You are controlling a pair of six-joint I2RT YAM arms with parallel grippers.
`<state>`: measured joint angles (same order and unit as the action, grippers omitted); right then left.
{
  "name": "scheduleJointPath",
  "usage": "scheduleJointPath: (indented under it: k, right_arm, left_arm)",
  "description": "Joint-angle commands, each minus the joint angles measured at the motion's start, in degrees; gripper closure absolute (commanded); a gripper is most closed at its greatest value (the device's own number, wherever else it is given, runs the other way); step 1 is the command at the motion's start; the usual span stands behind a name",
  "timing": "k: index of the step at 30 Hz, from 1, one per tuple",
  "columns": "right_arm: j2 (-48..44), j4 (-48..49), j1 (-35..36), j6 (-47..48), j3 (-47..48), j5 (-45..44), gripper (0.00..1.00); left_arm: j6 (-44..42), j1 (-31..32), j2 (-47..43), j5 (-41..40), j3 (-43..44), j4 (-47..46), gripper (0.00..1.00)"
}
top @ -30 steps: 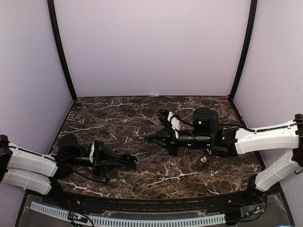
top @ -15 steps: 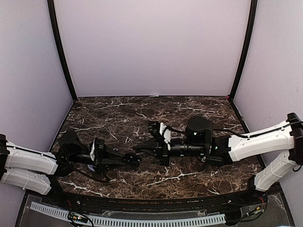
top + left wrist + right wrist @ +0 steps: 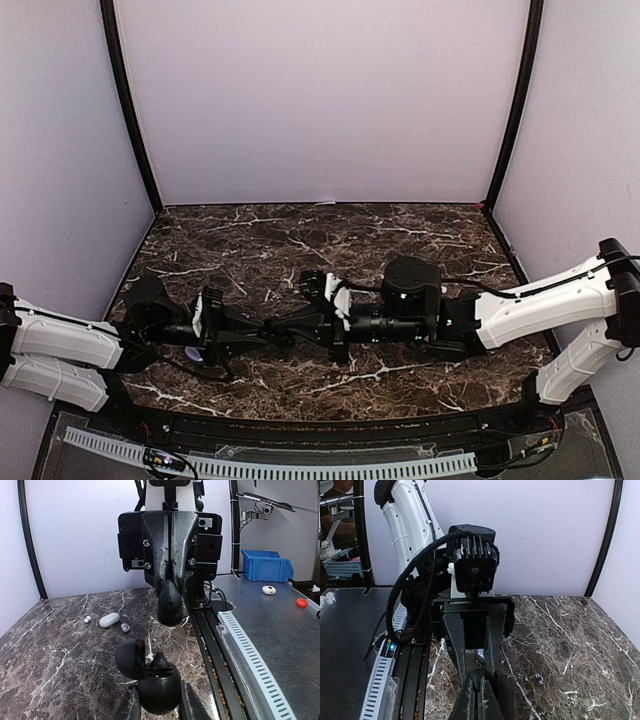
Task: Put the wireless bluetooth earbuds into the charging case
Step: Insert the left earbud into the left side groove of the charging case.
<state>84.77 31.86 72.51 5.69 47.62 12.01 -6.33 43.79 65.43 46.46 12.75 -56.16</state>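
A tiny white earbud (image 3: 86, 619) and a second bud (image 3: 125, 627) lie on the dark marble table (image 3: 45, 670), one on each side of a white oval case (image 3: 109, 619); they look like shiny little beans, well apart from both claws. The left claw (image 3: 159, 707) is closed partway on a round black case (image 3: 160, 682) with its lid (image 3: 131, 657) tipped open; the right claw (image 3: 170, 607) is pinched tight just above that case, blocking the view, and I cannot tell if it holds anything.
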Motion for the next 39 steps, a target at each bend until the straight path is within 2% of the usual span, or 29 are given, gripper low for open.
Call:
scheduleJointPath:
  k: [1, 20, 35, 39]
  right_arm:
    - [1.78, 1.89, 0.94, 1.25, 2.33, -3.26, 1.00]
    - [4.93, -1.96, 3.40, 4.81, 5.08, -11.47, 1.00]
    - [4.11, -3.93, 3.60, 7.59, 4.07, -11.89, 1.00]
    - [3.83, -3.95, 3.76, 8.34, 3.90, -11.49, 0.95]
  left_arm:
    - [1.64, 0.24, -0.12, -2.03, 0.80, -2.73, 1.00]
    - [2.02, 0.33, -1.72, -2.40, -0.35, -2.55, 1.00]
    - [2.61, 0.33, -1.54, -0.89, -0.19, -3.40, 1.00]
    - [2.87, 0.33, -1.17, 1.53, -0.19, -3.81, 1.00]
